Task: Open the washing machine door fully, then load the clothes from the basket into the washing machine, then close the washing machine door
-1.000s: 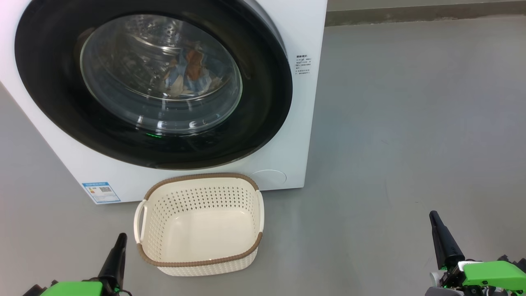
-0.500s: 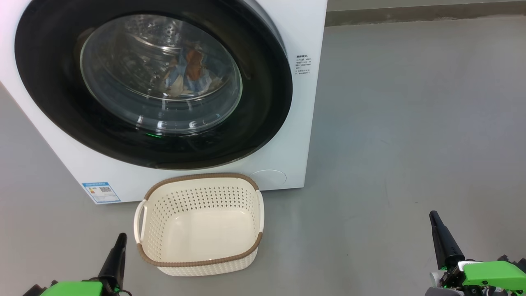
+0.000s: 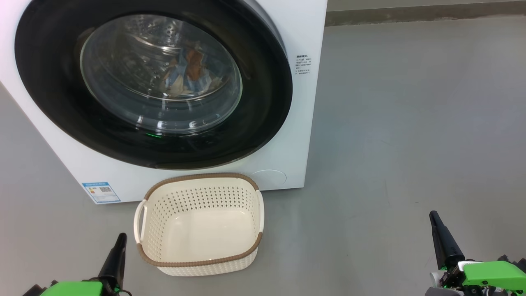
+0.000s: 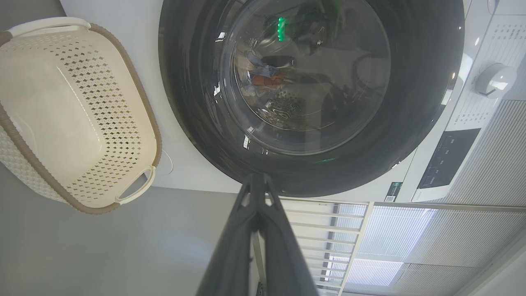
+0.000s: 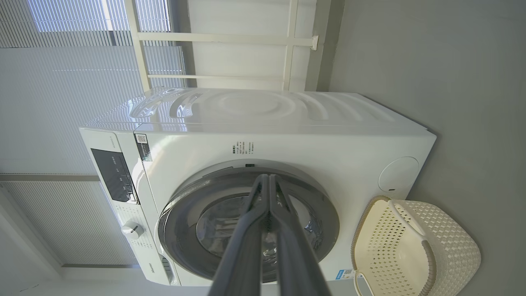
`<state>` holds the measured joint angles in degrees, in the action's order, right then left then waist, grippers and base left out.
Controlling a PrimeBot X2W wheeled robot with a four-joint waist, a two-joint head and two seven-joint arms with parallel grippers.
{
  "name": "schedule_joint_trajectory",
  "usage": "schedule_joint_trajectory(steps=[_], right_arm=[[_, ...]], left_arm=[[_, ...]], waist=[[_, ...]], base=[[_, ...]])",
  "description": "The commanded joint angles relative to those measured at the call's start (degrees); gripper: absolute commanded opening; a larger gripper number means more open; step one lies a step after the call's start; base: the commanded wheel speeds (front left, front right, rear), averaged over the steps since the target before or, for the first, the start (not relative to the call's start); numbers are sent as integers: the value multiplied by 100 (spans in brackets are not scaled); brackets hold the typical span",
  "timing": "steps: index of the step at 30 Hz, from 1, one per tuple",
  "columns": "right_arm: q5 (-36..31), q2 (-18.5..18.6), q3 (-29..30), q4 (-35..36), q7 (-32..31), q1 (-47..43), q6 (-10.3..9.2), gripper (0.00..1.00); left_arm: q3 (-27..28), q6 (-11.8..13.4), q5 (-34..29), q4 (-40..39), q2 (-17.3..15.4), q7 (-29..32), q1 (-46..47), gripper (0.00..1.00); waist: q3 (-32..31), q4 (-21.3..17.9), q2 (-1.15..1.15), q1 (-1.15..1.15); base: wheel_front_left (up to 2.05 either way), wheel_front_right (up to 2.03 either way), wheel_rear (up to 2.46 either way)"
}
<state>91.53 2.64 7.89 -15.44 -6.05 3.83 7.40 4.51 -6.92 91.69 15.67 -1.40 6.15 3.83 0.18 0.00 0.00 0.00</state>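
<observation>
Bare floor (image 3: pixel 411 123) right of the washing machine (image 3: pixel 306 107); closed door (image 3: pixel 53 102) over its mouth; basket (image 3: pixel 197 176) low in front.

The room is bright with soft light. In the right wrist view, daylight comes through the window blinds (image 5: pixel 61 82) behind the washing machine (image 5: pixel 287 135), and its white top shines in wavy patches. The glossy washing machine door (image 3: pixel 152 82) acts like a mirror, with small white glints and one green spot. The basket (image 3: pixel 201 177) casts a faint shadow on the floor (image 3: pixel 411 123). The head view is sharp. Wrist views bend lines near the edges, and the left end effector (image 4: pixel 257 177) and right end effector (image 5: pixel 269 176) look blurry.
</observation>
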Motion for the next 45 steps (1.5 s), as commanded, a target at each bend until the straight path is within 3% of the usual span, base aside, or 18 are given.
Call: schedule_joint_trajectory(steps=[1, 45], right_arm=[[63, 24, -137, 142, -44, 235, 9, 0], [63, 23, -137, 142, -44, 235, 9, 0]], left_arm=[[199, -57, 49, -162, -148, 33, 237, 0], [199, -57, 49, -162, -148, 33, 236, 0]], waist=[[0, 0, 0, 0], [0, 0, 0, 0]], base=[[0, 0, 0], [0, 0, 0]])
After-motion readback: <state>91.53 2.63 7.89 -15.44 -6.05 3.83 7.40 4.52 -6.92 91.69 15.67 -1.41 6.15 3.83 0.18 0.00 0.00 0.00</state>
